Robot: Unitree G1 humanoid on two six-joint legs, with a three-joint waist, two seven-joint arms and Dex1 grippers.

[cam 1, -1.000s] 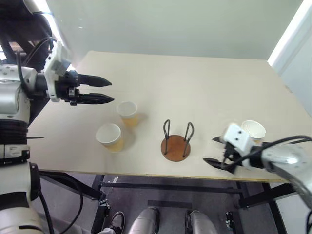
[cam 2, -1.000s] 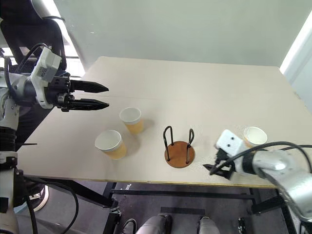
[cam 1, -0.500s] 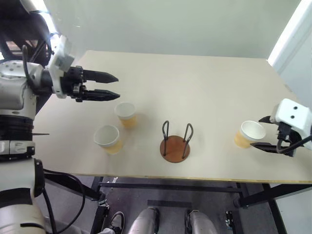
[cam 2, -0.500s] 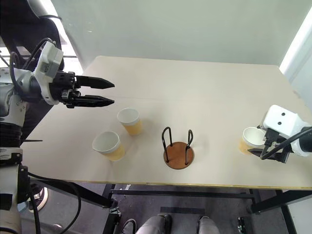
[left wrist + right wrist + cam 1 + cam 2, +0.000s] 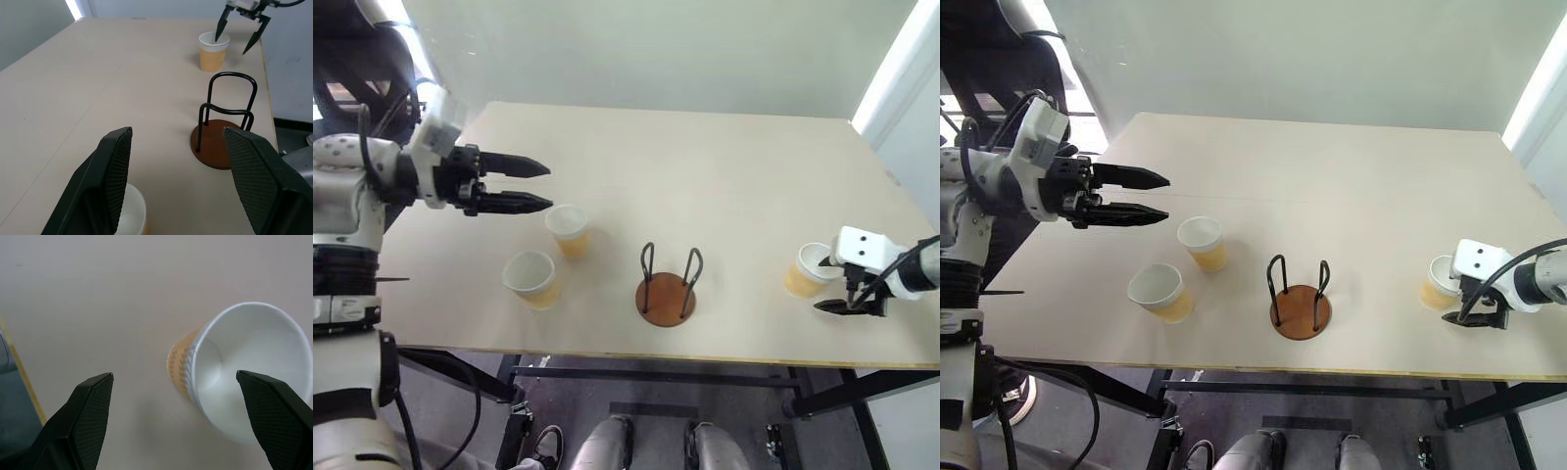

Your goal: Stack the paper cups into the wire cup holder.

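Observation:
Three paper cups stand upright on the table: two on the left (image 5: 568, 230) (image 5: 530, 277) and one on the right (image 5: 806, 271). The wire cup holder (image 5: 667, 289), a brown disc with two dark wire loops, stands empty between them near the front edge. My left gripper (image 5: 549, 186) hovers open just left of the two left cups, pointing right. My right gripper (image 5: 819, 286) is open above the right cup (image 5: 234, 377). One finger is over the cup's mouth and the other is off to its side, holding nothing.
The pale wooden table (image 5: 705, 176) has its front edge just in front of the holder and its right edge near the right cup. A dark metal table frame (image 5: 656, 377) shows below the front edge.
My right gripper swung right from the front edge beside the holder to the right cup and turned down over it. The left gripper has stayed in place.

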